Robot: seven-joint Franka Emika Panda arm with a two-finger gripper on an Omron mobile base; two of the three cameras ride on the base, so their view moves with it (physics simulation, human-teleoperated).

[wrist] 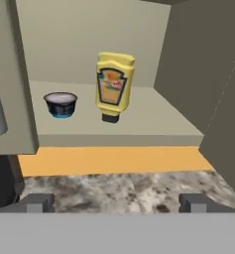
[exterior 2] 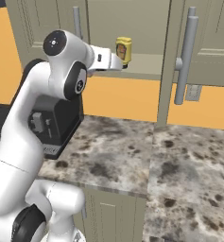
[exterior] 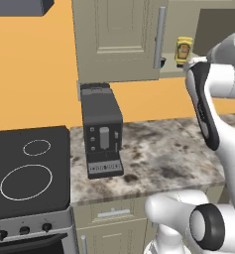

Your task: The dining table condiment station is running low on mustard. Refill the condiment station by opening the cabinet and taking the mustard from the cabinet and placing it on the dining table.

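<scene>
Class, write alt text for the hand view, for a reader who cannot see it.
A yellow mustard bottle stands cap-down on the shelf of the open cabinet, with a small dark cup to its left. Below lie an orange wall strip and a marble counter, and the gripper hangs open, fingers apart, short of the shelf.

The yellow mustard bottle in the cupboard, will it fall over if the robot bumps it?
Probably yes. The yellow squeeze mustard bottle stands upside down on its small dark cap, wide end up, so a nudge would likely tip it. It looks like soft plastic, so it may give under the open gripper. The small dark round cup beside it looks steadier.
</scene>
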